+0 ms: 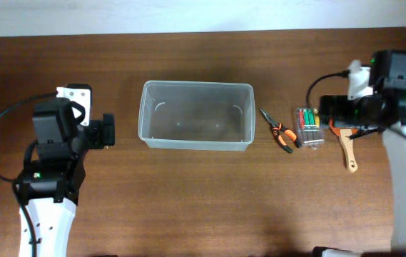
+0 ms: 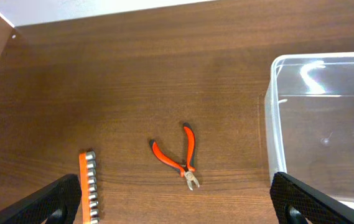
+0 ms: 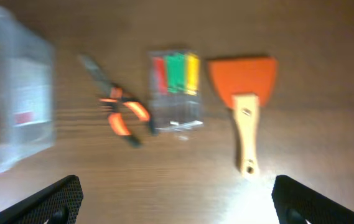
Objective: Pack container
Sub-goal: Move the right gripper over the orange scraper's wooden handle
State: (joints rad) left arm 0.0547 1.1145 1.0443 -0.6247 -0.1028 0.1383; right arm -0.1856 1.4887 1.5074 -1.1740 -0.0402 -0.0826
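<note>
Container (image 1: 195, 143) stands upright, mouth up, between the two grippers and closer to the left one. Interior bare, only table grain showing through the floor. Nothing is packed yet, so the task reads as at its very start, with every tool left to lift in. Long axis runs along the line from one gripper to the other, one short end facing each. Left gripper (image 1: 108, 133) hovers just off its short end, fingers spread wide, holding nothing. Beneath it, in its own wrist view, small orange-handled cutters (image 2: 180, 158) lie between the spread fingers, with a socket rail (image 2: 88, 186) by one finger and the container wall by the other. The arm hides both tools from overhead. Right gripper (image 1: 324, 111) likewise spread and empty, poised over the other cluster: orange-handled pliers (image 1: 281, 135) on its container side, clear screwdriver case (image 1: 308, 126) roughly under it, scraper (image 1: 347, 150) with orange blade and wooden handle on the side away. Right wrist view is blurred; whether pliers and case touch, cannot tell.
</note>
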